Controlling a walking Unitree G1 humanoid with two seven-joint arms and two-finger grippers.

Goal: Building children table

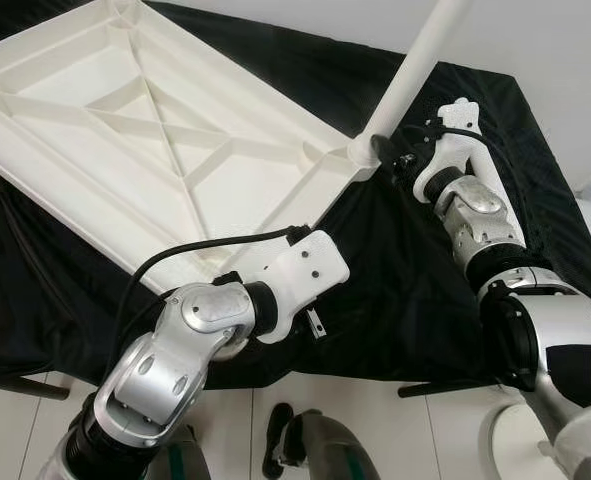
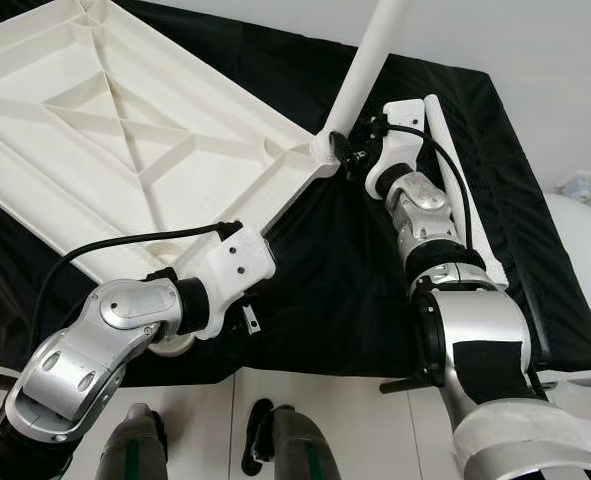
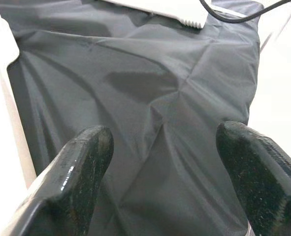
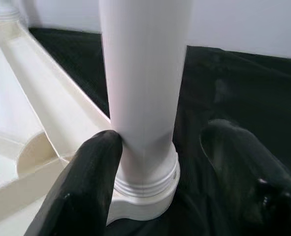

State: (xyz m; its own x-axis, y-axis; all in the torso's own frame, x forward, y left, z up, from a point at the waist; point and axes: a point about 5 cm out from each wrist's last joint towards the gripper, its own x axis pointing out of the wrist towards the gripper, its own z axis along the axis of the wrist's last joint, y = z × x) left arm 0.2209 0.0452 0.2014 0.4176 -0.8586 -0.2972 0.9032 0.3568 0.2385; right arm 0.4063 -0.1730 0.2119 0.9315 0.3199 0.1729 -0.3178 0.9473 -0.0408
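R gripper [image 4: 155, 162] at base of white leg [image 4: 143, 73] — fingers astride it, one touching, other w/ gap, so loose, not clamped. Leg stands upright in corner socket [image 4: 145, 189] of upturned tabletop [image 1: 125, 130]; threads visible at collar, prob not fully seated. L gripper [image 3: 160, 162] wide open, empty, over black cloth [image 3: 150, 88] near tabletop's near edge. Another leg [image 2: 455, 170] lies on cloth beside R arm. Progress — at least two legs in, another left. Cloth around corner free; far wall close.
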